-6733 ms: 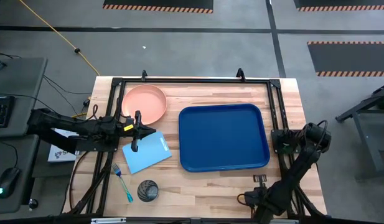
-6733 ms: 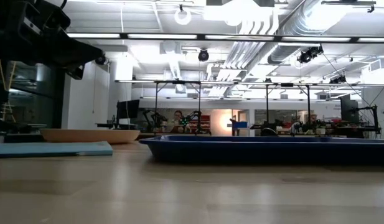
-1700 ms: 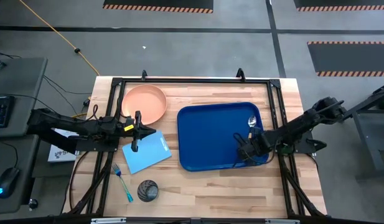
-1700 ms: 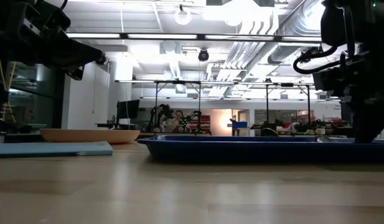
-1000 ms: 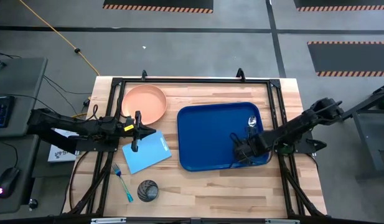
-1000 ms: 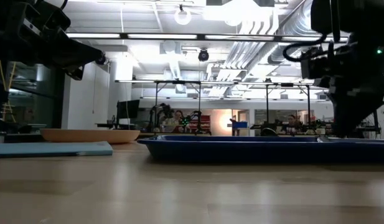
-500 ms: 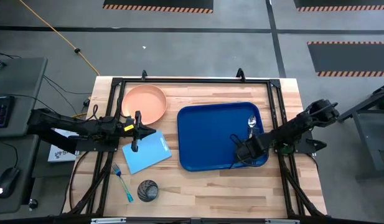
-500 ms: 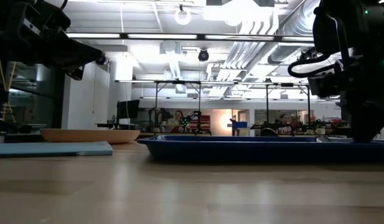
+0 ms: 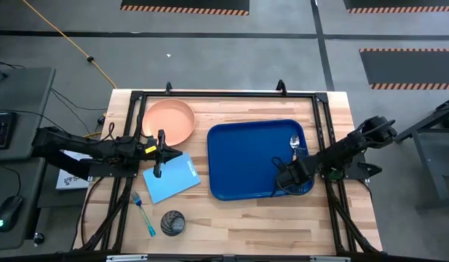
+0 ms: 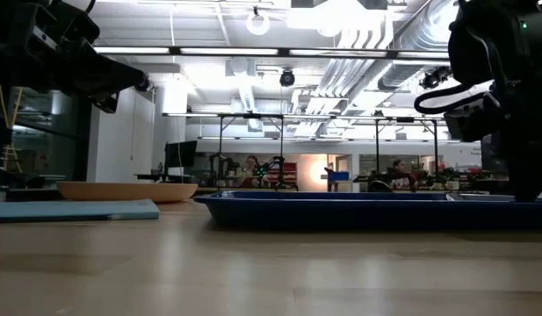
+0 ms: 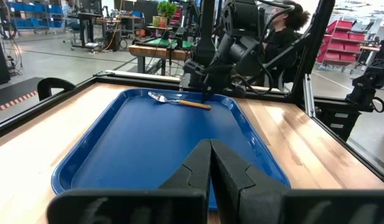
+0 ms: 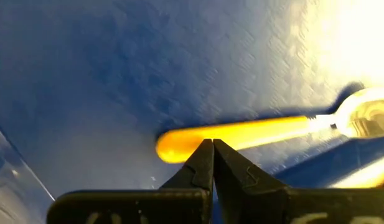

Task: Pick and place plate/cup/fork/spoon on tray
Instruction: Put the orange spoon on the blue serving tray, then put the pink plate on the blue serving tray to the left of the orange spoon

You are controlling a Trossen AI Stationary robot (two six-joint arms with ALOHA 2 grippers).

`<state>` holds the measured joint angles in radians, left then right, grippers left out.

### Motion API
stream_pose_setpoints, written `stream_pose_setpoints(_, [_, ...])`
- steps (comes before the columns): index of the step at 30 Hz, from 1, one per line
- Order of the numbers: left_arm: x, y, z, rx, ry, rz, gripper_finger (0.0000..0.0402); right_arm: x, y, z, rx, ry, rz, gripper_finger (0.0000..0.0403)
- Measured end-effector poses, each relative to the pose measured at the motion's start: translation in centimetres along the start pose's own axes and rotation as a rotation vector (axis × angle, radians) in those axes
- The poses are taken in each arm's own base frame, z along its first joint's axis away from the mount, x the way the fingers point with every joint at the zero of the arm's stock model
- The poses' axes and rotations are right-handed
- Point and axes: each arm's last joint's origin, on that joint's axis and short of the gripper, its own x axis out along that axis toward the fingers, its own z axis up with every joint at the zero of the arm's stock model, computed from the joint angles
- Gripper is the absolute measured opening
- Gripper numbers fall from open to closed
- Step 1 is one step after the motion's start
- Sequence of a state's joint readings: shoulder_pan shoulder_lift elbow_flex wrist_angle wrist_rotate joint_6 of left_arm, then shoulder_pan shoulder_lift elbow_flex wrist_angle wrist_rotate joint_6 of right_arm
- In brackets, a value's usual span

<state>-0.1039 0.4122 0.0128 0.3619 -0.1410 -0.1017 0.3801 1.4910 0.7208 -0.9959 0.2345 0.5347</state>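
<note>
At the table's 7 o'clock sit the cup (image 9: 172,222) and fork (image 9: 143,212). The left gripper (image 9: 159,154), fingers together and empty, hovers at 9 o'clock over the light-blue sheet (image 9: 171,178). The right gripper (image 9: 281,177), fingers together, gripping nothing, hangs over the tray (image 9: 249,160) at 4 o'clock, just off the spoon (image 9: 295,146). The plate (image 9: 168,121) lies at 10 o'clock.

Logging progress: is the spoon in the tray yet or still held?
In the tray. The spoon lies flat there; the right pincer is shut just above its handle, holding nothing.
</note>
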Motion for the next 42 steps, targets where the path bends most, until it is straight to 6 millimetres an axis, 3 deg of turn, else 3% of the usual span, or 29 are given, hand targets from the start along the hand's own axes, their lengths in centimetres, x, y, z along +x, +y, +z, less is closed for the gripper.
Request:
stream_pose_setpoints(9, [0.0,0.0,0.0,0.000,0.000,0.000,0.0000,-0.6,0.4,0.9,-0.007,-0.133,0.073,0.0000])
stream_pose_setpoints(34, [0.0,0.0,0.0,0.000,-0.001,0.000,0.0000,0.3,0.3,0.0,-0.046,-0.066,0.083,0.0000])
stream_pose_setpoints(39, [0.0,0.0,0.0,0.000,0.000,0.000,0.0000,-1.1,-0.4,0.1,0.000,-0.176,0.026,0.0000])
stream_pose_setpoints(42, [0.0,0.0,0.0,0.000,-0.001,0.000,0.0000,-2.3,-0.6,0.8,0.079,-0.349,0.030,0.0000])
